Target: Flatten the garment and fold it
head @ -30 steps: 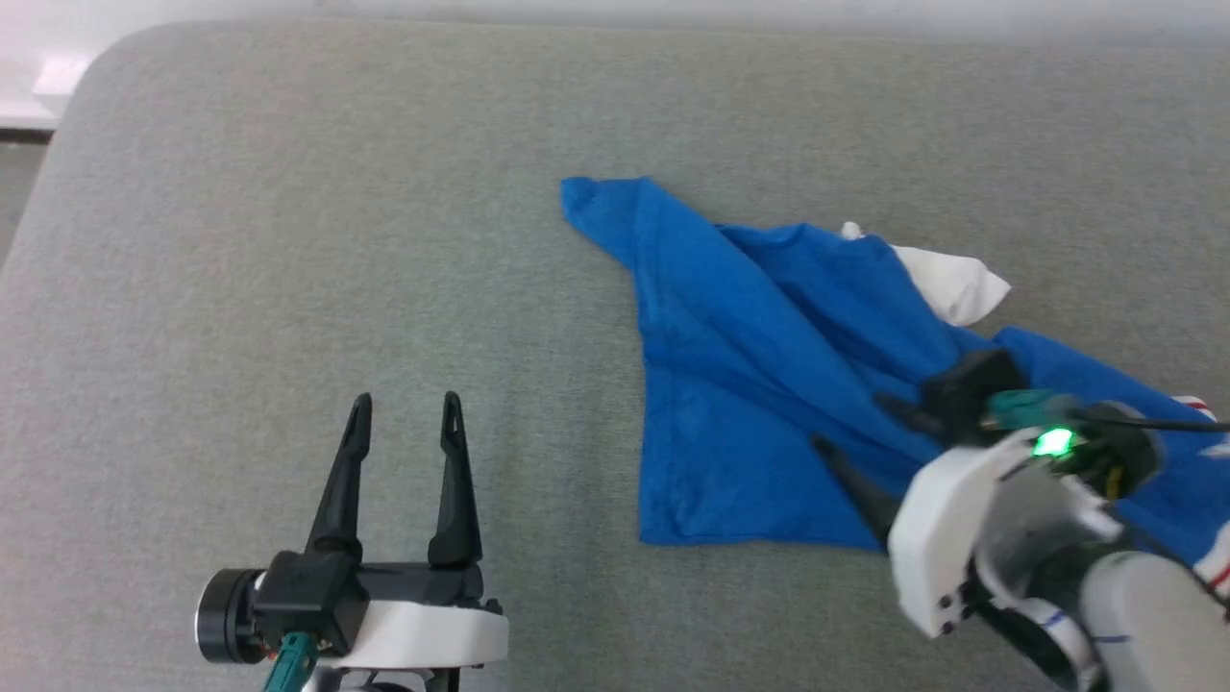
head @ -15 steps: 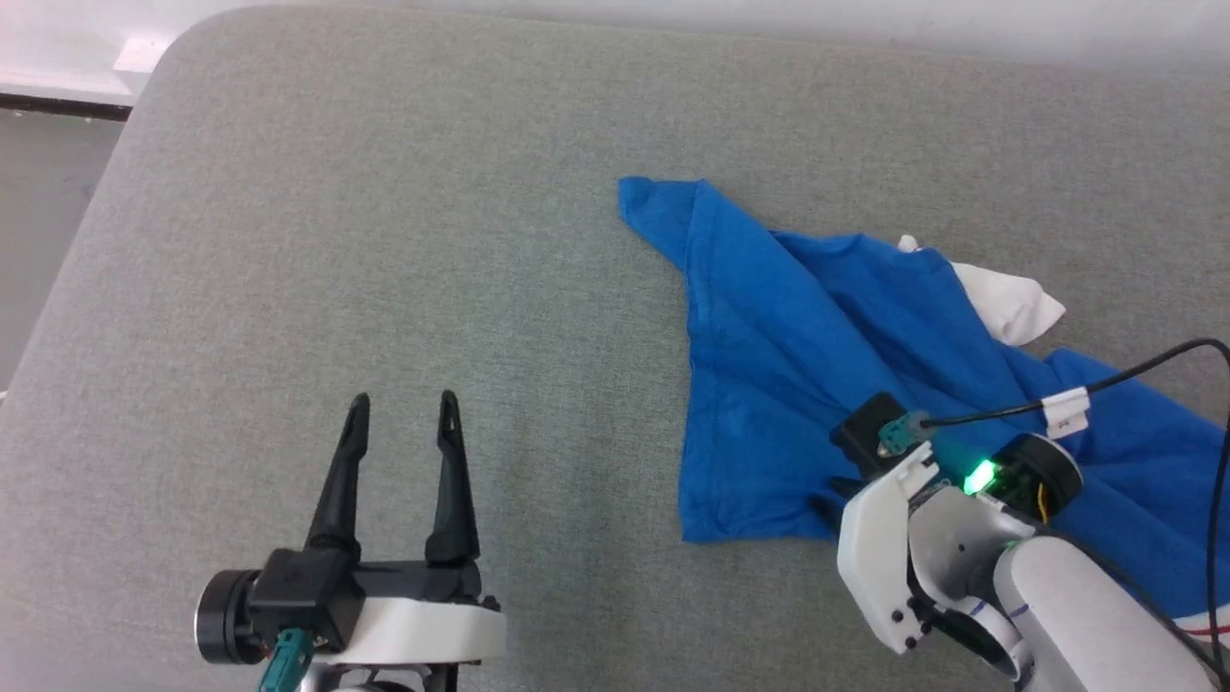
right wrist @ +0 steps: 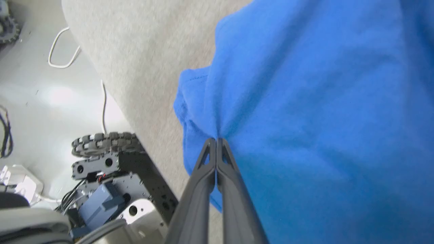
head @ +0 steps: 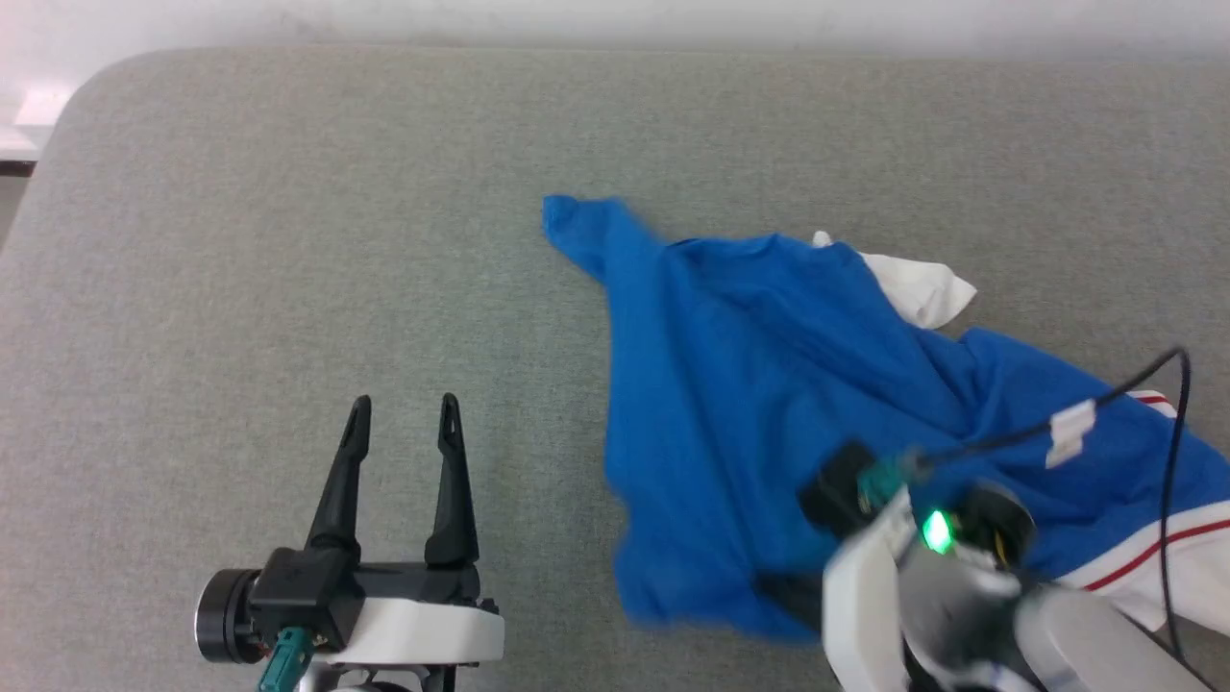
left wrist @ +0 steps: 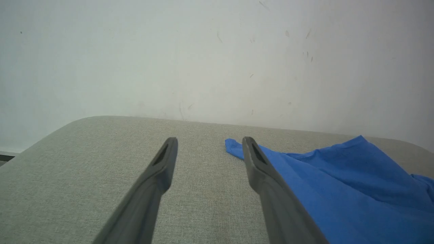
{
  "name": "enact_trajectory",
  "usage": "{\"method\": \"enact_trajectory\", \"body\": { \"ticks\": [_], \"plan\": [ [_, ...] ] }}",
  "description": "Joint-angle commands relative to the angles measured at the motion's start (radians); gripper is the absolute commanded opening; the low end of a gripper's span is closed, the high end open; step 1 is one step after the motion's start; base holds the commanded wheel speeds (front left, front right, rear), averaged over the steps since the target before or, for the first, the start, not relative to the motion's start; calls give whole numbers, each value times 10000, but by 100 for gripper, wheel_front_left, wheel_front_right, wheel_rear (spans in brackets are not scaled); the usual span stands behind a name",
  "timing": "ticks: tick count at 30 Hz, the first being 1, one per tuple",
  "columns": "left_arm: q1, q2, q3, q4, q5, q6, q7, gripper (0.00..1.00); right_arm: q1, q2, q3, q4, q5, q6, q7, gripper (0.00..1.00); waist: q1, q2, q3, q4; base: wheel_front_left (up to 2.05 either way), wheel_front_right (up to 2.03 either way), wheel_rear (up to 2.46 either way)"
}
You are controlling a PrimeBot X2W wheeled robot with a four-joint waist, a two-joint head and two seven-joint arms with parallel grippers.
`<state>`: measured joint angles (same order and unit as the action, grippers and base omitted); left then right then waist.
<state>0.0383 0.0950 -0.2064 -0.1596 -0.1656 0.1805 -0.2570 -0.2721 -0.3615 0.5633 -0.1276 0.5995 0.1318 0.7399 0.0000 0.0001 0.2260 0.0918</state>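
The garment (head: 750, 384) is a royal-blue T-shirt lying crumpled on the grey padded table, right of centre. A white sleeve (head: 918, 288) pokes out at the back and red-striped white trim (head: 1153, 553) shows at the right. In the right wrist view my right gripper (right wrist: 216, 140) is shut on a fold of the garment (right wrist: 305, 101) near its front hem. From the head, that arm's dark fingertips show at the cloth. My left gripper (head: 402, 411) stands open and empty over bare table, left of the shirt. Its fingers (left wrist: 162, 162) frame the garment's far corner (left wrist: 234, 149).
The grey table (head: 288, 240) has a rounded far-left corner and meets a white wall (left wrist: 203, 51) at the back. Past the near edge, the right wrist view looks down on my wheeled base (right wrist: 105, 149) and a white cable (right wrist: 61, 57) on the floor.
My right gripper has closed on the shirt's front part, and the cloth there is drawn up and blurred. The head camera has shifted. The left gripper keeps its place.
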Motion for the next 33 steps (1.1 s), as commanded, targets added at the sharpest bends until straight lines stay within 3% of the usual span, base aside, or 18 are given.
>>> {"method": "enact_trajectory", "body": {
  "ticks": [1, 4, 7, 8, 9, 10, 11, 15, 16, 18, 22, 24, 29, 33],
  "plan": [
    [18, 17, -15, 49, 51, -63, -47, 100, 630, -792, 264, -482, 400, -11, 710, 0, 0, -1, -66, -191, 0, 0, 0],
    [57, 16, -59, 87, 28, -91, -47, 100, 1536, -1847, 209, -903, 851, -11, 1651, 0, 0, -1, -59, -266, 0, 0, 0],
    [94, 33, -59, 119, 3, -97, -47, 100, 2247, -2328, -333, -1036, 917, -11, 1795, 0, 0, -1, -60, -357, 0, 0, 0],
    [103, 44, -55, 131, 1, -96, -47, 100, 2384, -2287, -616, -1024, 763, -11, 1585, 11, 0, -1, -70, -385, 0, 0, 0],
    [109, 62, -55, 149, 0, -100, -47, 100, 2472, -2239, -789, -1037, 560, -11, 1390, 31, 0, -1, -89, -420, 0, 0, 0],
    [116, 80, -51, 163, -1, -98, -47, 100, 2539, -2089, -981, -1063, 433, -11, 1146, 81, 0, -1, -113, -460, 0, 0, 0],
    [118, 101, -52, 171, -2, -103, -46, 100, 2584, -1810, -1234, -1107, 389, -11, 819, 100, 0, -1, -141, -496, 0, 0, 0],
    [103, 205, -83, 145, 33, -123, 13, 100, 2574, -550, -2375, -1547, 213, -11, -755, 100, 0, -1, -274, -608, 0, 0, 0],
    [103, 205, -83, 145, 33, -123, 13, 100, 2574, -550, -2375, -1547, 213, -11, -755, 100, 0, -1, -274, -608, 0, 0, 0],
    [120, 255, -93, 94, 62, -110, 48, 100, 2616, 359, -3510, -1721, -234, -11, -1879, 100, 0, -1, -332, -678, 0, 0, 0],
    [242, 372, -129, -65, 151, -72, 128, 100, 2930, 2207, -5928, -2200, -2299, -11, -4005, 100, 0, -1, -361, -897, 0, 0, 0],
    [288, 436, -135, -164, 222, -28, 181, 100, 3199, 2800, -6785, -2506, -3266, -11, -4951, 100, 0, -1, -320, -1076, 0, 0, 0],
    [-49, 624, -293, -444, 427, -122, 488, 100, 3856, 3104, -7741, -2419, -3526, -11, -6166, 100, 0, -1, -122, -1645, 0, 0, 0],
    [-1119, 913, -747, -295, 876, -553, 1119, 100, 3820, 3109, -7937, -2159, -3417, -11, -6452, 100, 0, -1, 107, -1983, 0, 0, 0]
  ]
}}
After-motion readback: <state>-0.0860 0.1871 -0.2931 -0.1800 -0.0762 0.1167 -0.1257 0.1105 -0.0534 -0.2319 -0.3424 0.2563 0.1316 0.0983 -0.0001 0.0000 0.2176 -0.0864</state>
